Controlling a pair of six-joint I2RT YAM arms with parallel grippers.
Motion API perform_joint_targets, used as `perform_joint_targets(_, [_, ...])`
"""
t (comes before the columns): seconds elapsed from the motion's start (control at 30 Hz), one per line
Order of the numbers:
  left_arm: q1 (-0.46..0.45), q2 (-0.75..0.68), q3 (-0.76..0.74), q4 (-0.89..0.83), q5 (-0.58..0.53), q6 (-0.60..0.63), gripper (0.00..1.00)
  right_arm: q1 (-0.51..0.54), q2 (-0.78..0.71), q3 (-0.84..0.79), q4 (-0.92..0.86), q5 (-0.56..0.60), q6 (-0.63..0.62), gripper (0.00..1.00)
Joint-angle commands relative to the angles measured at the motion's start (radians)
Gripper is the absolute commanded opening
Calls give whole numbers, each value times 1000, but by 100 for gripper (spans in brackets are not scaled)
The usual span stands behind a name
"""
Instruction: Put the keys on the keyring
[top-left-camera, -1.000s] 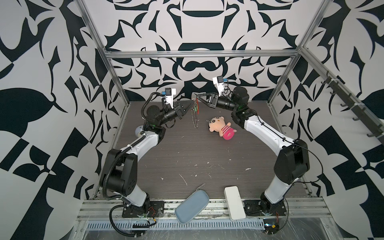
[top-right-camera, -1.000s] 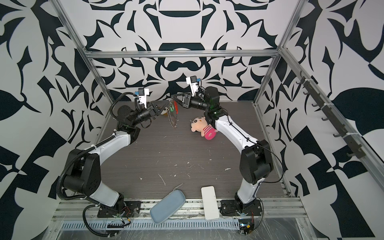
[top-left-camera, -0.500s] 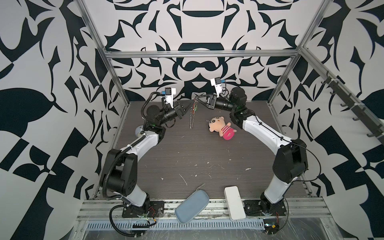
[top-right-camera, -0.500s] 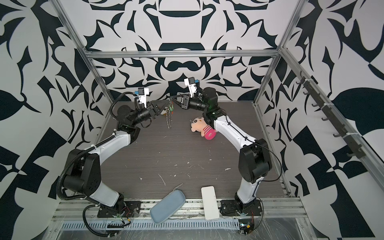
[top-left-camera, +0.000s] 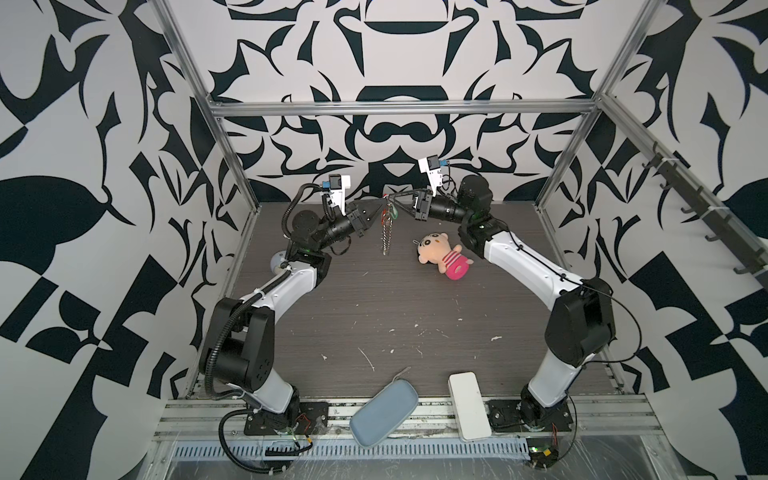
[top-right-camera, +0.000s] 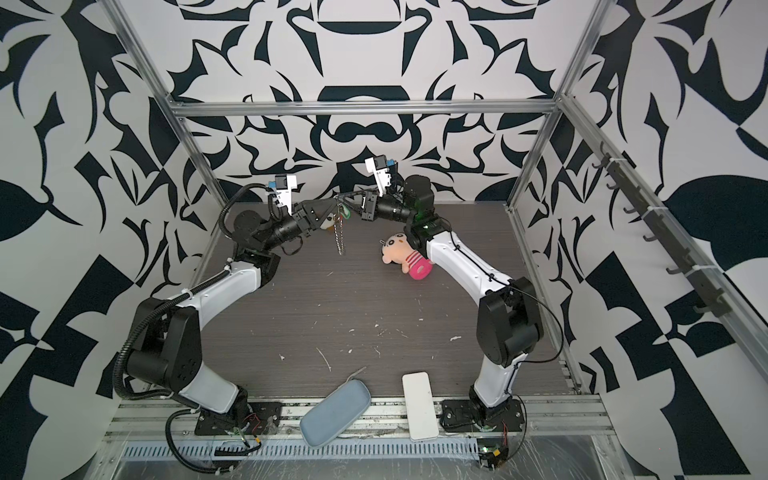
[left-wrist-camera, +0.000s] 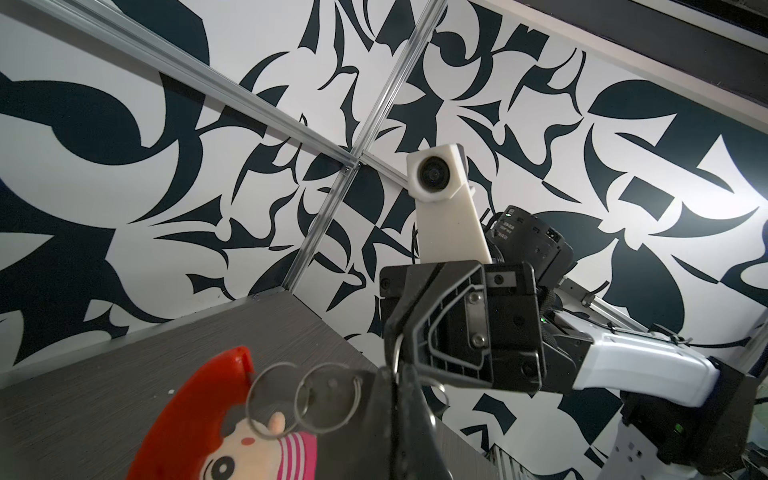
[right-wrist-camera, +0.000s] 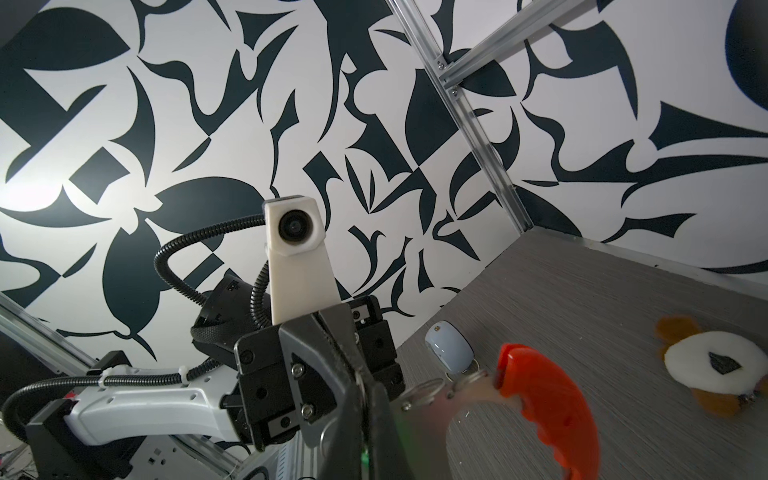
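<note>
Black-and-white patterned walls, aluminium frame, dark wood-grain bench (top-left-camera: 374, 316) with white scraps on it. Both arms meet at back centre, raised off the bench.

Left fingers (right-wrist-camera: 330, 349) are closed on a silver ring at the top of the keyring (top-left-camera: 387, 235). Its chain of rings hangs straight down. Can't tell whether the lower end touches the bench.

Right fingers (left-wrist-camera: 411, 326) are closed too, tips against the left ones. A ring edge shows at their seam, but I can't tell if they pinch that ring or the green key (top-left-camera: 394, 214).

The key is a tiny green speck just under the right tips, beside the chain top. Its shape is unreadable from above, and it's only a green blur at the finger seam in the right wrist view.

The keyring's red segment (right-wrist-camera: 544, 399) is cut off by the frame in both wrist views.

Plush doll (top-left-camera: 442, 255) lies on the bench near the right arm, apart from the chain. Only its face and part of its striped body show in the left wrist view.

A brown-and-white plush toy (right-wrist-camera: 702, 365) is mostly hidden behind the left fingers in a top view (top-right-camera: 328, 223).

Grey pouch (top-left-camera: 382, 413) and white box (top-left-camera: 469, 405) sit at the front edge, overhanging the rail.
</note>
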Motion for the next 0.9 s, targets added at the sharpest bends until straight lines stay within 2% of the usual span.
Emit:
perform_joint_targets(0.0, [-4, -9, 25, 19, 21, 65, 3, 10, -22, 34, -12, -2, -22, 0])
perform_joint_targets(0.1, [2, -63, 31, -191, 52, 228, 16, 7, -34, 60, -109, -2, -105, 0])
perform_joint_targets(0.17, [5, -122, 61, -477, 56, 450, 19, 7, -46, 86, -224, -2, -210, 0])
perform_joint_targets(0.27, [6, -191, 153, -906, 54, 794, 15, 7, -60, 117, -368, 5, -349, 0])
perform_joint_targets(0.37, [6, -220, 243, -1172, 72, 1013, 11, 10, -72, 135, -435, 5, -423, 0])
perform_joint_targets(0.43, [10, -219, 297, -1286, 85, 1094, 7, 14, -76, 139, -450, 2, -447, 0])
perform_joint_targets(0.57, [22, -171, 400, -1415, 147, 1158, 5, 30, -83, 136, -449, -4, -464, 0])
perform_joint_targets(0.87, [29, -116, 460, -1438, 216, 1157, 5, 40, -106, 113, -436, -2, -469, 0])
